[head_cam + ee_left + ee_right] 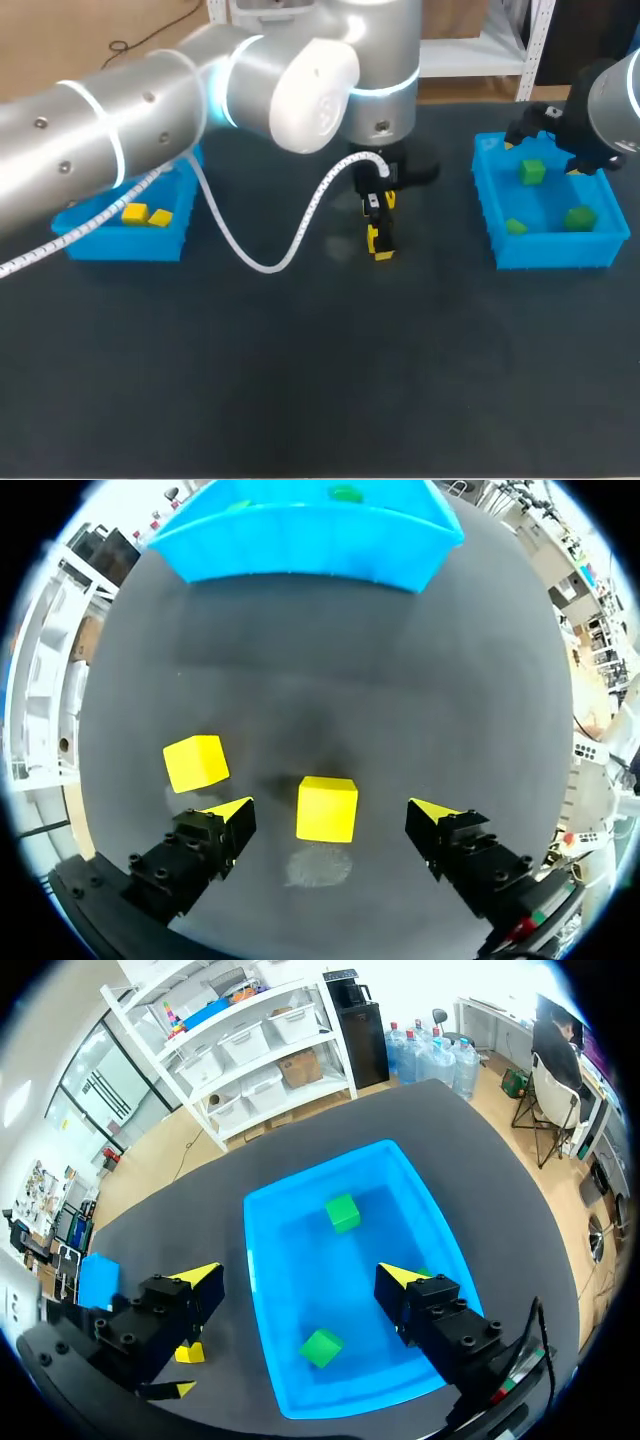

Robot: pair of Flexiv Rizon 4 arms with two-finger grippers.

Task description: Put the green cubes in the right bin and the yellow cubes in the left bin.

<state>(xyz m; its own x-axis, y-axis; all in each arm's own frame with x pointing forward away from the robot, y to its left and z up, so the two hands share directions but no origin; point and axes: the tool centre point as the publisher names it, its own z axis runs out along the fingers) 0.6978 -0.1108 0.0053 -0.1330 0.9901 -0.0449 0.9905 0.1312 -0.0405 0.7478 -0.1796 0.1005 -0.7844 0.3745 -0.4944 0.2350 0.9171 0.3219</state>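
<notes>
Over at the left side, the left bin (75, 240) already has two yellow cubes (135, 212) lying side by side on its floor, so part of the sorting looks done. The left arm (150, 110) comes in from that side and reaches across to the middle of the dark table (300, 400), where its work lies.

Seen from its wrist, the left gripper (333, 812) is down low with its jaws spread wide. A yellow cube (327, 808) sits on the table right between the fingers, with a clear gap on each side and nothing touching. That reads to me as lining up for a pinch. A second yellow cube (196, 763) rests just beside one finger, slightly ahead of it, close enough that a closing finger could nudge it. Both will need carrying to the left bin.

Further right, the right bin (490, 200) holds three green cubes (532, 172), scattered apart. Every green cube I can see is inside it. The right gripper (298, 1278) hangs above that bin with its jaws wide and nothing in them. I'd guess it is parked there, clear of the other arm's work.
</notes>
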